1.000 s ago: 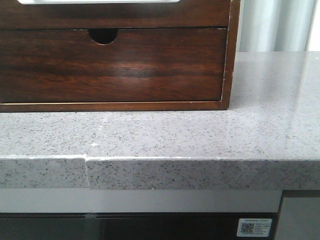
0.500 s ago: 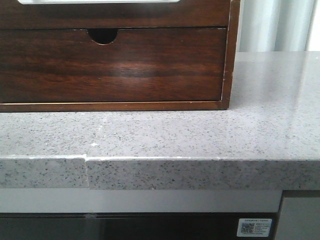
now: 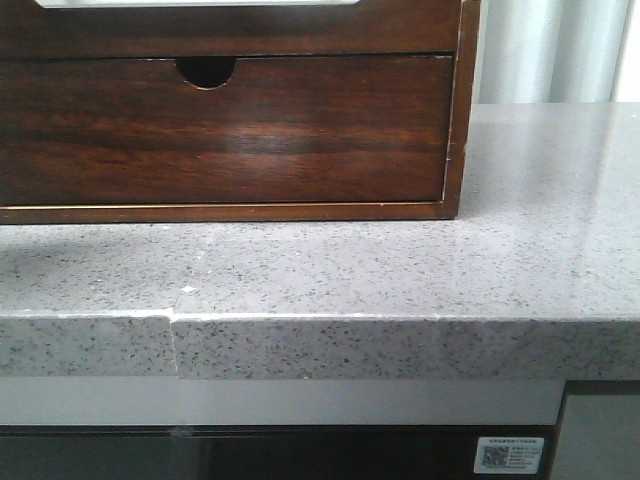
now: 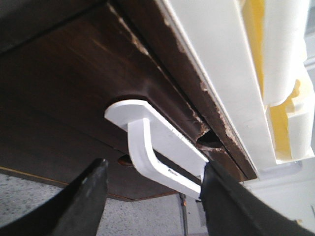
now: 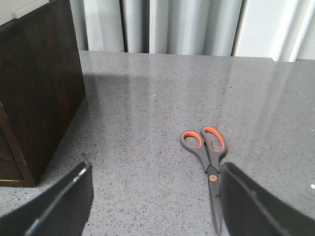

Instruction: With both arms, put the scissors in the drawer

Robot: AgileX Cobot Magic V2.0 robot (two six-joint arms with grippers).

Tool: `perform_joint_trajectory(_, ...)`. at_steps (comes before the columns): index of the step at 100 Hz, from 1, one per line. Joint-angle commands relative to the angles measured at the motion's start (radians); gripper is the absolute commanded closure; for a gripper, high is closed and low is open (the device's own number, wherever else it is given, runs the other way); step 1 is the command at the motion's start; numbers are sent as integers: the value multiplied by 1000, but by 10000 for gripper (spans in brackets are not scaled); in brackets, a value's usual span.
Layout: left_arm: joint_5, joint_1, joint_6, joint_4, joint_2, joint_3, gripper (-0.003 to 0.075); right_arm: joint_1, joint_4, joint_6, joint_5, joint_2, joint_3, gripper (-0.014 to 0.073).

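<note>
left pincer [image 4: 152,196] gapes wide beside the drawer [image 4: 98,88]; right pincer [image 5: 152,196] gapes wide above scissors [image 5: 207,164] lying on the bench [image 5: 147,98], away from its edges.

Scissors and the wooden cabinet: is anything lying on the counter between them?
No. In the right wrist view, only bare speckled grey counter lies between the scissors and the wooden cabinet.

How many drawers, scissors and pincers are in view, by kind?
Dark brown glossy wood drawers: 2, the one with the wide white cut-out and the one with the half-round notch.
Grey scissors with orange-lined handles: 1, lying on the speckled grey countertop.
Black pincers: 2, the left pincer and the right pincer, both open.
Total: 5.
</note>
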Motion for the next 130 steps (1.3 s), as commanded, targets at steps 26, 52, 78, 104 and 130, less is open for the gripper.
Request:
perform_joint_trajectory(26,181,5,191,-245,150,-27,336,-5,-3,-3,-83,15,-32,111)
perform_joint_trajectory(52,206,5,192,-245,199,-29,336,-5,-3,-3,-83,15,-32,111)
perform_joint_trajectory(78,238,5,192,-245,199,-84,336,-5,-3,-3,-83,15,-32,111)
perform_joint_trajectory(104,232,5,192,-245,219,-88,336,-5,-3,-3,-83,15,-32,111)
perform_joint_trajectory(130,294,5,194,-245,254,-88,430,-5,-3,-3,-83,15,-32,111)
